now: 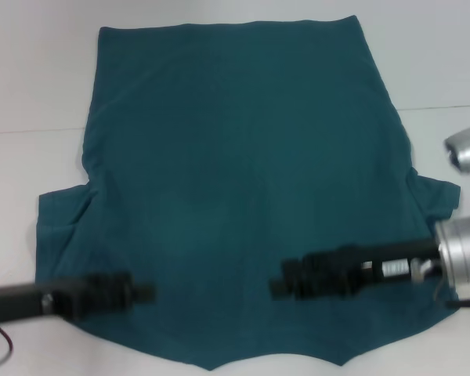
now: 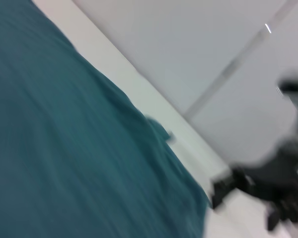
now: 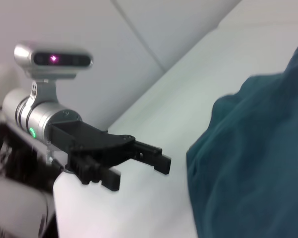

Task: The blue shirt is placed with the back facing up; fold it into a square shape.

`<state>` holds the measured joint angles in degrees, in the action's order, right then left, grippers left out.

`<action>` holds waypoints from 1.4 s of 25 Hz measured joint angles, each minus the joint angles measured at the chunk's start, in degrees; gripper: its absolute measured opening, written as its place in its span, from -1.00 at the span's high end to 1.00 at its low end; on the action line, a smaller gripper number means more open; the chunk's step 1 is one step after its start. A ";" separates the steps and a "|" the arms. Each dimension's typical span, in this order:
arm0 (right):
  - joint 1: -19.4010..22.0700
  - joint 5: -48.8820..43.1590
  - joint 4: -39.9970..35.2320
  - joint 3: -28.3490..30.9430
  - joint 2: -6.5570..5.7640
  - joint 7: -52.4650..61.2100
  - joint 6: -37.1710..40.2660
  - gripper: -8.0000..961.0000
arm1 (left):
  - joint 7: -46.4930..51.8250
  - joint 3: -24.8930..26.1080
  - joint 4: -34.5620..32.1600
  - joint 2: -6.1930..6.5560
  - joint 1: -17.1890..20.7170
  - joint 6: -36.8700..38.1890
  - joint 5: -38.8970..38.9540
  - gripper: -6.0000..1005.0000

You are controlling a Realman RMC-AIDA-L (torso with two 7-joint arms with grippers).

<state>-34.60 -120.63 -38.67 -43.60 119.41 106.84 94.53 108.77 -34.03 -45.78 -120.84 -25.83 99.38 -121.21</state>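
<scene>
Both grippers hover over the near part of a spread blue shirt.

Nearest the robot, the left gripper (image 1: 145, 292) reaches in from the left over the shirt's near left part, and the right gripper (image 1: 276, 287) reaches in from the right over its near middle; the two tips point toward each other, apart. In the right wrist view the left gripper (image 3: 161, 158) shows with its fingers (image 3: 150, 148) wide apart and nothing between them. The right gripper's fingers are parted; nothing is seen in its hold. The blue shirt (image 1: 235, 180) lies flat on the white table (image 1: 31, 94), sleeves spread to either side, its straight hem at the far edge.
</scene>
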 joint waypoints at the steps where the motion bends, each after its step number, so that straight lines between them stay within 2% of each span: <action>1: -0.18 0.12 0.08 1.84 0.05 1.16 -0.50 -0.58 | 2.47 2.71 0.23 0.00 -0.45 -0.84 0.01 -0.83; 3: -0.61 0.70 0.19 4.37 0.06 5.62 -2.95 -0.58 | 7.10 6.92 0.92 0.35 -1.23 -2.48 0.05 -0.83; 5: -1.14 1.45 0.40 5.87 -0.52 12.62 -6.66 -0.58 | 12.55 10.00 1.98 1.12 -1.74 -4.43 0.22 -0.83; 7: -2.18 2.00 1.11 6.31 -2.37 21.09 -10.59 -0.58 | 17.06 12.42 3.17 2.22 -1.96 -5.65 0.59 -0.83; 10: -5.39 1.34 4.31 5.68 -7.31 28.92 -12.13 -0.58 | 21.00 14.87 4.15 3.28 -1.94 -6.64 0.86 -0.83; 12: -8.06 -0.08 7.54 5.14 -11.07 32.22 -12.62 -0.58 | 22.51 15.60 4.59 3.80 -1.70 -7.74 0.68 -0.83; 15: -11.55 -2.37 9.69 4.95 -15.02 36.48 -13.36 -0.58 | 23.69 15.75 5.24 4.13 -1.25 -10.11 0.32 -0.83; 21: -12.76 -4.92 7.36 4.89 -15.83 39.44 -14.55 -0.58 | 24.26 15.14 7.17 4.17 -1.57 -18.29 -0.19 -0.83; 30: -13.00 -5.73 7.65 4.69 -15.58 39.59 -15.18 -0.58 | 21.35 8.96 12.43 4.21 -4.02 -35.27 -0.49 -0.83; 35: -13.02 -5.76 7.65 4.67 -15.55 39.61 -15.17 -0.58 | 21.32 6.30 14.14 4.21 -4.82 -39.23 -0.57 -0.83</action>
<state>-47.61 -126.39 -31.02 -38.94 103.86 146.45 79.36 130.09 -27.73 -31.64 -116.63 -30.66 60.14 -121.78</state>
